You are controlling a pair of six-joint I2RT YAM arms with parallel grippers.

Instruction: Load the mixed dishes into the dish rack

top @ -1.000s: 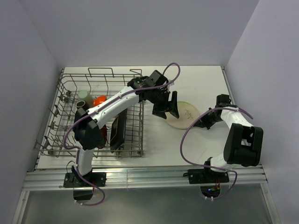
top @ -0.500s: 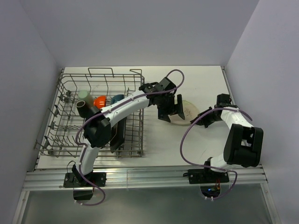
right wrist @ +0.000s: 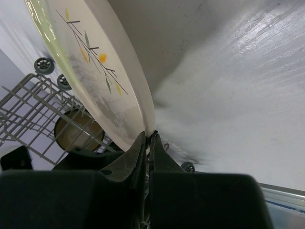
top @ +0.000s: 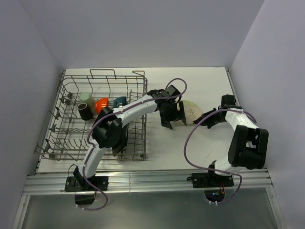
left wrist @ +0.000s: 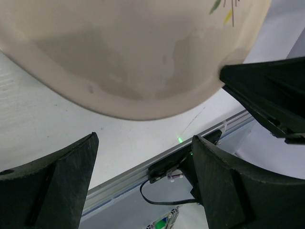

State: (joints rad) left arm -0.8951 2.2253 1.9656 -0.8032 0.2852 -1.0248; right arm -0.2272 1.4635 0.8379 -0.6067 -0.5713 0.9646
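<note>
Our pale green-cream round plate (top: 191, 109) sits tilted on the white surface (top: 200, 143) beside the grey wire dish rack (top: 116, 77), just ahead of our left pincer (left wrist: 144, 138), spread wide, holding nothing; our right pincer (right wrist: 148, 137) pinches its rim.

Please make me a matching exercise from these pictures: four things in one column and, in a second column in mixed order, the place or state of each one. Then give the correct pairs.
Column one:
1. cream plate
2. orange bowl
3. left gripper
4. right gripper

Column two:
a. open, next to the cream plate
b. inside the rack
c. shut on the rim of the cream plate
d. tilted, outside the rack

Right pairs: 1-d, 2-b, 3-a, 4-c.
</note>
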